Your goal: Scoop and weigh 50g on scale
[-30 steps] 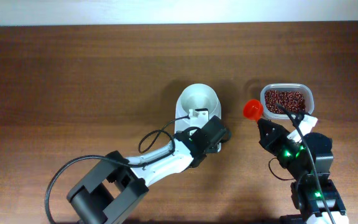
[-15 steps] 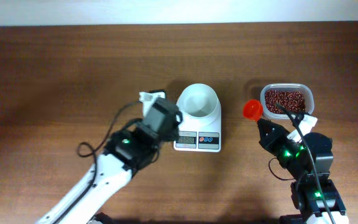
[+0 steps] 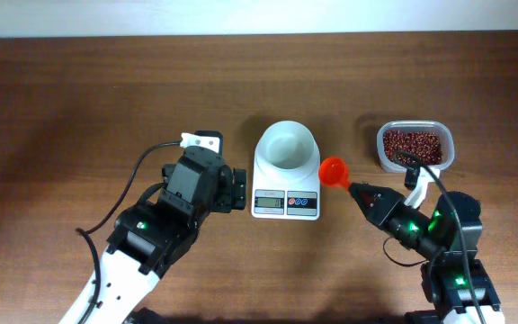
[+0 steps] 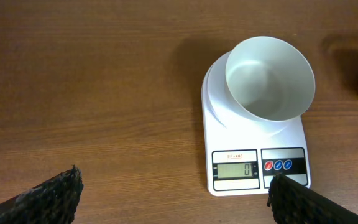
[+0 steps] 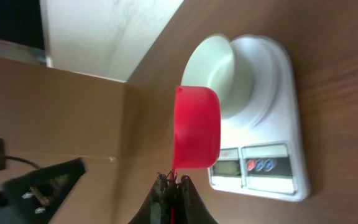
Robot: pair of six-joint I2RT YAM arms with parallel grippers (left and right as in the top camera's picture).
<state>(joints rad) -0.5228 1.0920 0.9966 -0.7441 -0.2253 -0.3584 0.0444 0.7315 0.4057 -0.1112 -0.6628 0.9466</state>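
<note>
The table [image 3: 106, 99] is dark brown wood with a fine streaked grain. On it the scale [image 3: 285, 184] and its bowl [image 3: 287, 146] are white, the display [image 4: 234, 169] grey-green with a dark digit, beside a black strip with one red and two blue buttons [image 4: 277, 165]. The beans [image 3: 411, 143] are speckled dark red-brown in a clear tub [image 3: 448, 148], the scoop [image 3: 333, 170] is bright orange-red, the left arm [image 3: 165, 220] is black and white, and the right arm [image 3: 461, 234] is black with green lights.
</note>
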